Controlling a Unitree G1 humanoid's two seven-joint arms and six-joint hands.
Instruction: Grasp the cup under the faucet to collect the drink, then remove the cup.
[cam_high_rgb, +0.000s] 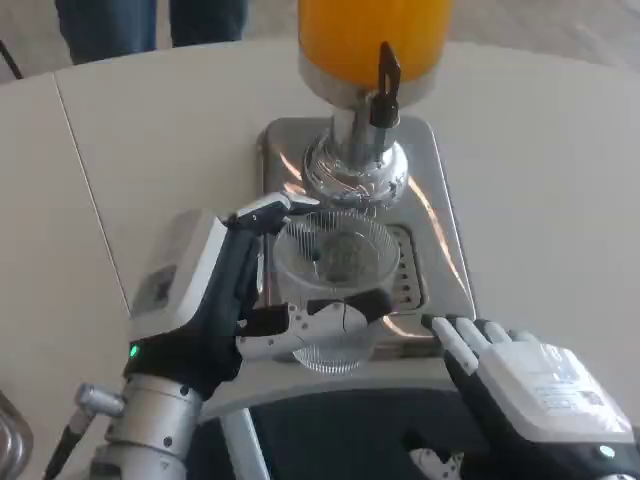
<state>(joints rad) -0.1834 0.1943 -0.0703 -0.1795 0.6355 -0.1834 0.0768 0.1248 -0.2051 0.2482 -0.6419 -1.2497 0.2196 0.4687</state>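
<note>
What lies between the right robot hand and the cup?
In the head view, a short strip of the dispenser's steel drip tray separates the right robot hand from the cup, which the left robot hand grips.

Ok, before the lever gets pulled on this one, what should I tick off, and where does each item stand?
1. Left hand holds the clear cup around its sides: ok.
2. Cup upright, mouth open upward: ok.
3. Cup is held above the steel drip tray below the dispenser's chrome base: ok; exact line-up with the spout: cannot tell.
4. Black tap lever upright, no stream falling: ok.
5. Cup has no orange drink in it yet: ok.
6. Right hand holds nothing, fingers apart, hovering near the tray's front right corner, away from the lever: ok.
</note>
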